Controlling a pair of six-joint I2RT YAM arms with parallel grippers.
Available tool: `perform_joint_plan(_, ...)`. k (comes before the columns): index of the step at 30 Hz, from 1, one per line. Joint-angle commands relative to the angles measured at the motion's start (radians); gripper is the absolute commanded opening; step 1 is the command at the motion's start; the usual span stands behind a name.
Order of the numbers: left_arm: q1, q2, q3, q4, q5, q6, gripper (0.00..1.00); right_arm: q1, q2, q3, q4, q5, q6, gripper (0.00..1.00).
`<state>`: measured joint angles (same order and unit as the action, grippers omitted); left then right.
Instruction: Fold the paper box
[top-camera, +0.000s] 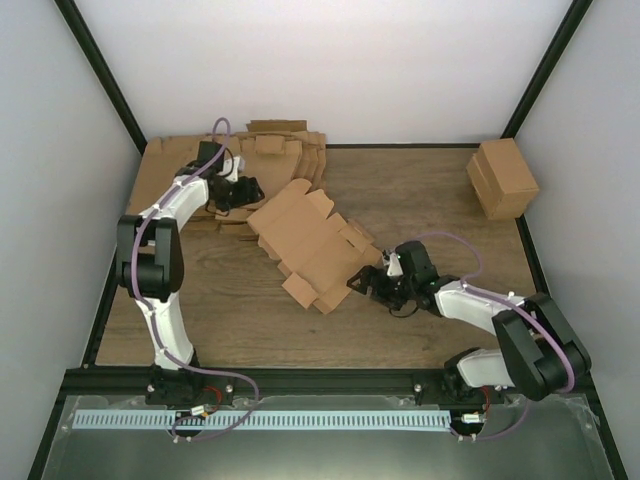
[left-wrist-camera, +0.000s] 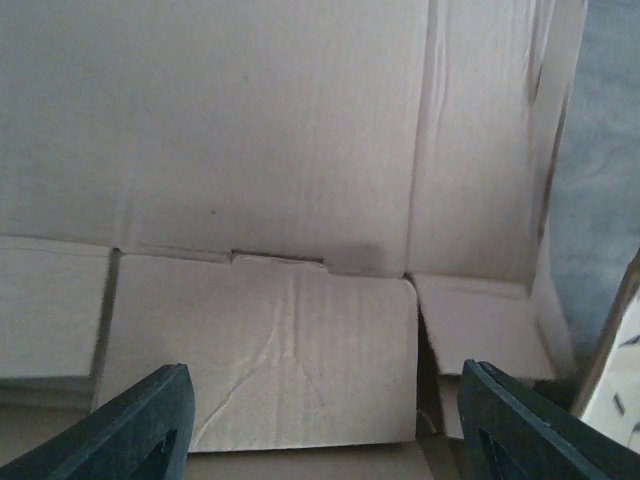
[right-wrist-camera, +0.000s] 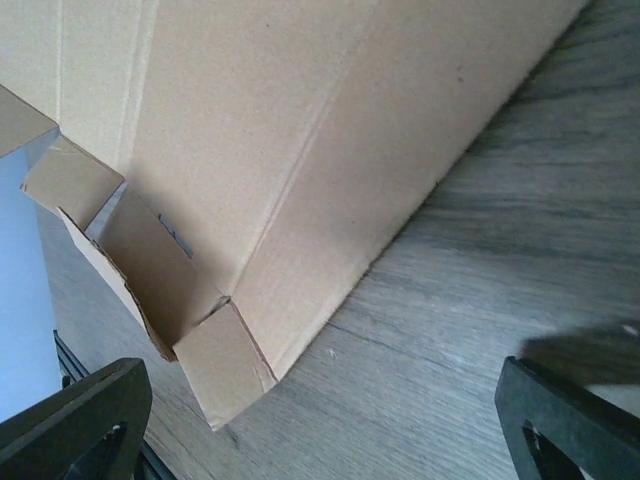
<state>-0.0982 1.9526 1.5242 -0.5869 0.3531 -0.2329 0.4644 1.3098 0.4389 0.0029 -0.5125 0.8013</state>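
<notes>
The paper box (top-camera: 310, 240) is a flat brown die-cut sheet with flaps, lying in the middle of the table. My right gripper (top-camera: 362, 283) is open and empty at the sheet's near right edge. In the right wrist view (right-wrist-camera: 325, 430) its fingers stand wide apart over bare wood, with the sheet (right-wrist-camera: 300, 130) and a small raised corner flap (right-wrist-camera: 150, 260) just ahead. My left gripper (top-camera: 245, 190) is at the sheet's far left corner, over the pile. In the left wrist view (left-wrist-camera: 325, 435) it is open, and creased cardboard (left-wrist-camera: 270, 340) fills the view; I cannot tell whether that is the sheet or the pile.
A thick pile of brown cardboard sheets (top-camera: 275, 148) lies at the back left, under the left arm. A blocky brown carton (top-camera: 503, 178) stands at the back right. The wooden table (top-camera: 420, 190) is framed by black rails and white walls.
</notes>
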Motion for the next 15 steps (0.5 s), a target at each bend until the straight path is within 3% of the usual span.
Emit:
perform_joint_plan(1,-0.001,0.04,0.024,-0.02,0.151,0.02,0.71,0.008,0.051,0.052,0.003,-0.013,-0.025,0.98)
perform_joint_plan(15,-0.014,-0.059,-0.063,0.033,0.33,0.034,0.69,0.009,0.101,0.061,0.025,0.004,-0.037,0.97)
